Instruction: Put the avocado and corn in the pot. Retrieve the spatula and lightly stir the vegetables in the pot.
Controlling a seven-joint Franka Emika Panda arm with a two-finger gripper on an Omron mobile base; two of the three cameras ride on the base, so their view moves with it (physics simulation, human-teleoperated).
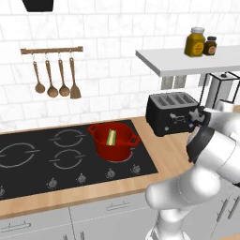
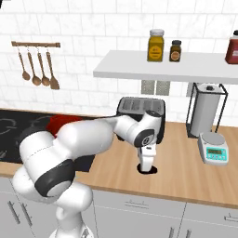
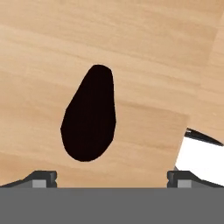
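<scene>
Lying on the bare wooden desk (image 2: 195,172) right of the cooktop (image 1: 28,154), the avocado (image 3: 89,116) shows in the hand view as a dark pear-shaped body, narrow at one end and broad at the other, directly under the end effector (image 3: 111,177). It is probably light and firm, with a smooth curved skin that could slide or roll out of a pinch taken off-centre, so the safest hold looks to be across the broad belly, with the fingers on its two long flanks rather than on the tapered tip. Too hard a squeeze is unlikely to matter for a thing this stiff, but a grip near the narrow end would likely let it pivot. The end effector stands fully spread, its two dark fingertips (image 3: 41,177) wide apart at the bottom of the hand view on either side of the fruit, holding nothing and not touching it as far as can be seen. In the right base view the hand points straight down at the desk in front of the black toaster (image 2: 139,109), very near the surface. The corn (image 1: 112,137) already stands inside the red pot (image 1: 114,140) on the near right burner, well apart to the left of the avocado.
</scene>
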